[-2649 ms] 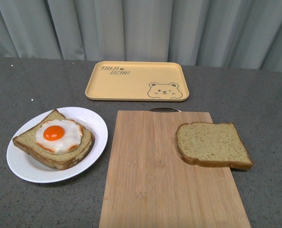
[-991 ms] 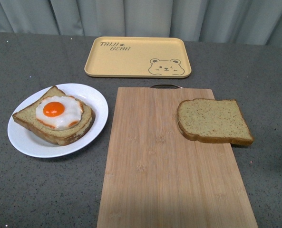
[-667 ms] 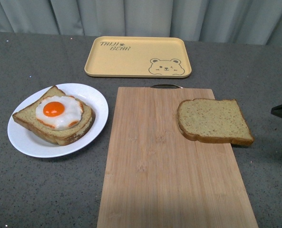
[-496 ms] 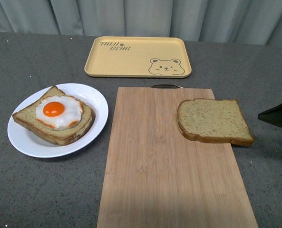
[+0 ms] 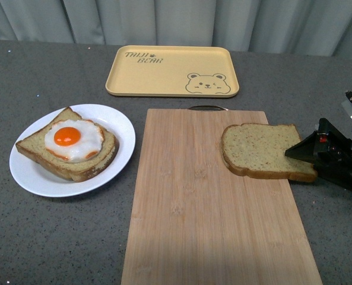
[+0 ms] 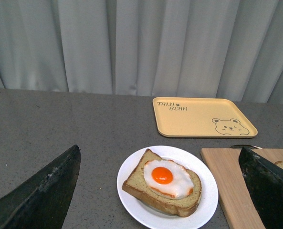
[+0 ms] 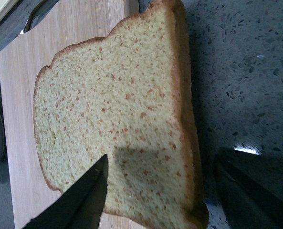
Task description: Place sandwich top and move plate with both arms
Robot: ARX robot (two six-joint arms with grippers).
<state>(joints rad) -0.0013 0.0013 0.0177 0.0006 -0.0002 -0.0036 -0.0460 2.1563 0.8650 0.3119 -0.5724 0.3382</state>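
The sandwich top [image 5: 263, 149], a plain speckled bread slice with brown crust, lies on the right edge of the wooden cutting board [image 5: 211, 202]. It fills the right wrist view [image 7: 117, 114]. My right gripper [image 5: 306, 154] is open at the slice's right end; one finger [image 7: 79, 200] hovers over the bread, the other [image 7: 251, 191] is over the table beside the crust. The white plate [image 5: 27, 178] holds a bread slice with a fried egg [image 5: 73, 140] at the left. My left gripper [image 6: 162, 191] is open, above and before the plate [image 6: 203, 210].
A yellow bear tray [image 5: 171, 71] lies at the back of the grey table [image 5: 57, 237]. Grey curtains [image 5: 176, 18] hang behind. The cutting board's metal handle [image 5: 206, 107] faces the tray.
The right arm has come in from the right edge and its open gripper now reaches the plain slice's right end. Bread, plate and board have not moved.
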